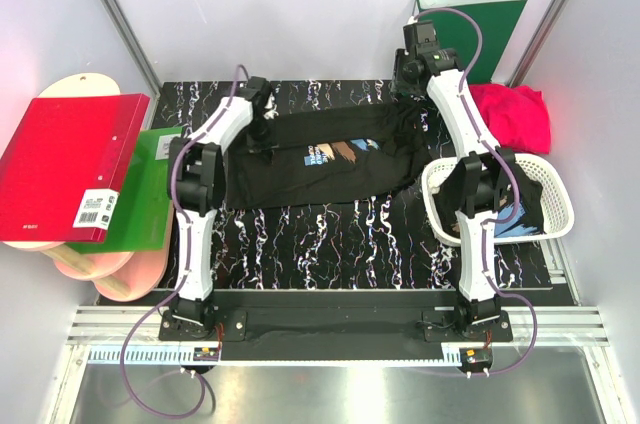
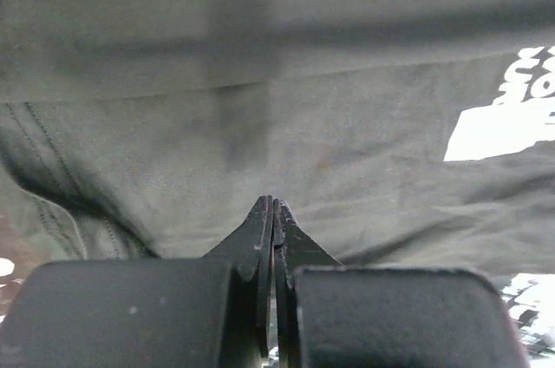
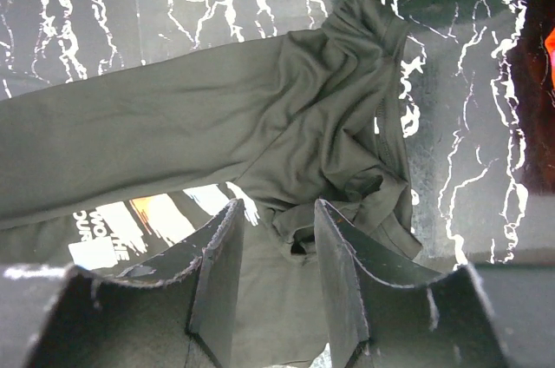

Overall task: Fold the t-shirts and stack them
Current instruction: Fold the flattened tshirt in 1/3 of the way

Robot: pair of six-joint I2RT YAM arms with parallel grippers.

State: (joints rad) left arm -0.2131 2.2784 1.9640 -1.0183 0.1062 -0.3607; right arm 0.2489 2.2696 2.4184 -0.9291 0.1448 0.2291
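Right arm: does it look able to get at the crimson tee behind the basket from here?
Probably yes. The crimson tee lies uncovered just beside the open right gripper, and the basket sits nearer the arm's base, not between them.

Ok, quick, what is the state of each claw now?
Left claw: closed, at the black t-shirt; no cloth seen between its tips.
Right claw: open, empty, above the same shirt.
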